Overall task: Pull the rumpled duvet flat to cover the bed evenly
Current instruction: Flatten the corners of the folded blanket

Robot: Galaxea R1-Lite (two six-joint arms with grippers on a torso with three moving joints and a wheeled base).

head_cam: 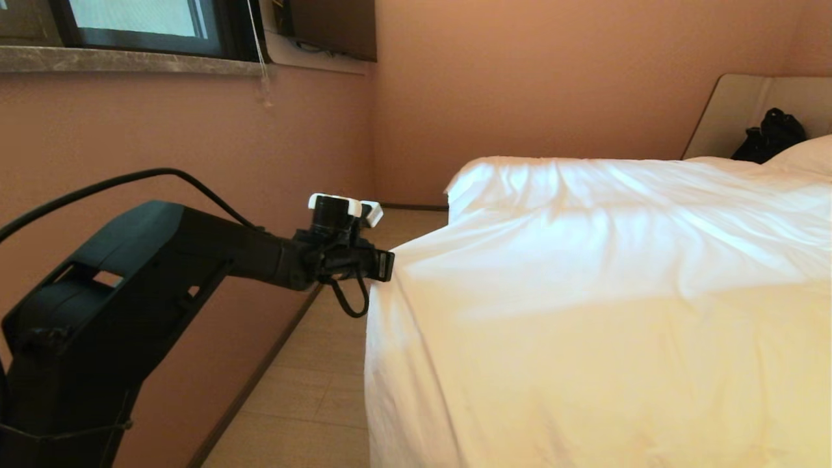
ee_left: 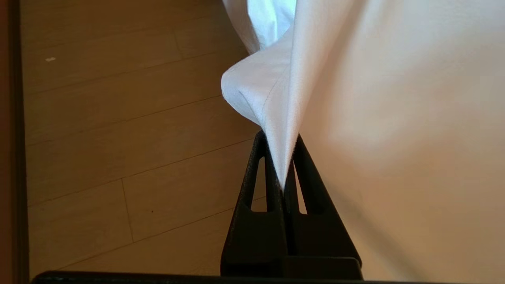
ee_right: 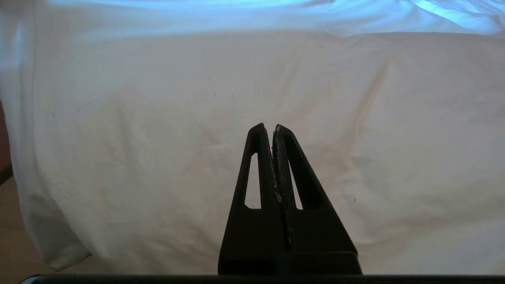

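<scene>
Left tool [ee_left: 281,157] clamped on a pinched fold of duvet [ee_left: 272,98] edge, beside the bed's [head_cam: 585,273] corner

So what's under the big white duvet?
You can't tell: the duvet covers the bed's top and hangs down its sides. A pillow peeks out beyond it. The left hand pinches its edge over the wooden floor.

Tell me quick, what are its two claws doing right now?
Left gripper: shut on an edge fold of the duvet, beside the bed.
Right gripper: shut, holding nothing, facing the hanging duvet.
</scene>
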